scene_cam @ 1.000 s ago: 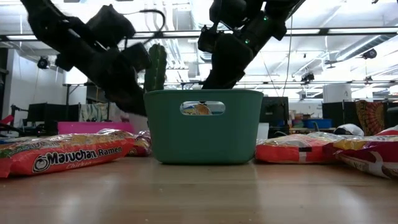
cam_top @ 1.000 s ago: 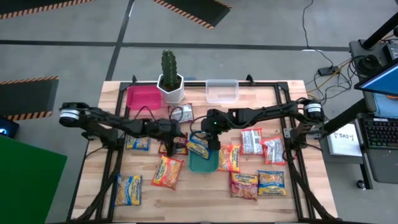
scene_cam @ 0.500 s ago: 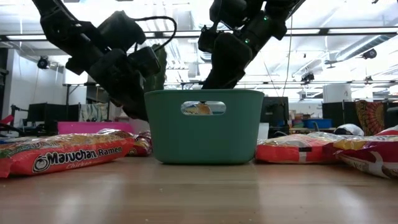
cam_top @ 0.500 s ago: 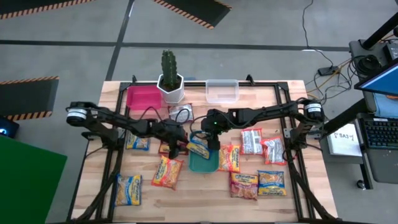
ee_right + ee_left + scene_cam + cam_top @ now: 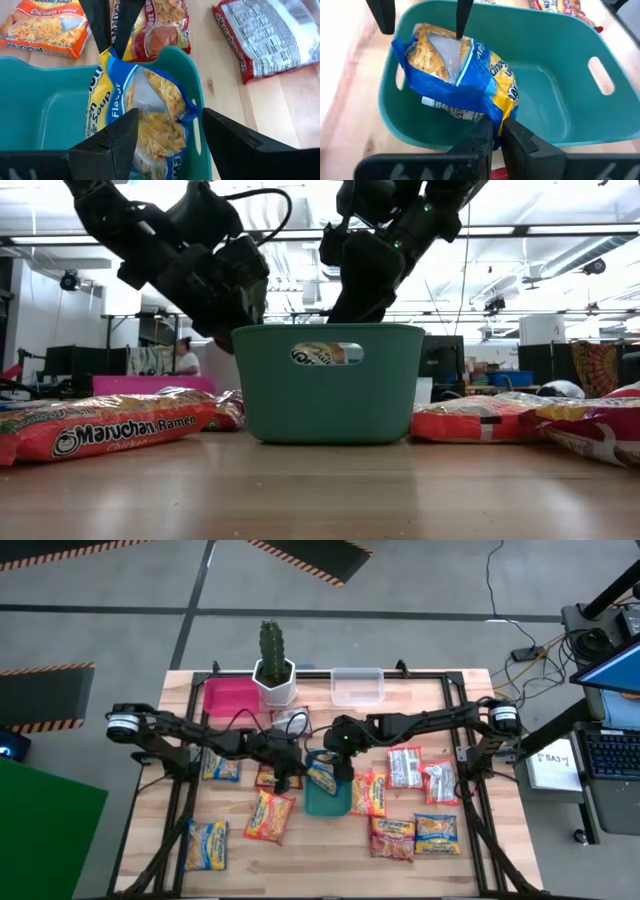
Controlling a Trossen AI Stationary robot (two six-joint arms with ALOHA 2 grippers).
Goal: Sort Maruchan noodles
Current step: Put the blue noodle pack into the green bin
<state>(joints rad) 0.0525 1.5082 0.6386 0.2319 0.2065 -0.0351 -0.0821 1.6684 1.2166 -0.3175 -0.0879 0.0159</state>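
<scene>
Noodles packet, yellow-blue, lies tilted in the green tray. Left fingers are closed on its edge. Right fingers stand apart around its other end.

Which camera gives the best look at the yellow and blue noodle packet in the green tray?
The left wrist view: the yellow-blue packet shows clearly in it. The right wrist view shows most of it, the high view a small patch, the low view a glimpse.
</scene>
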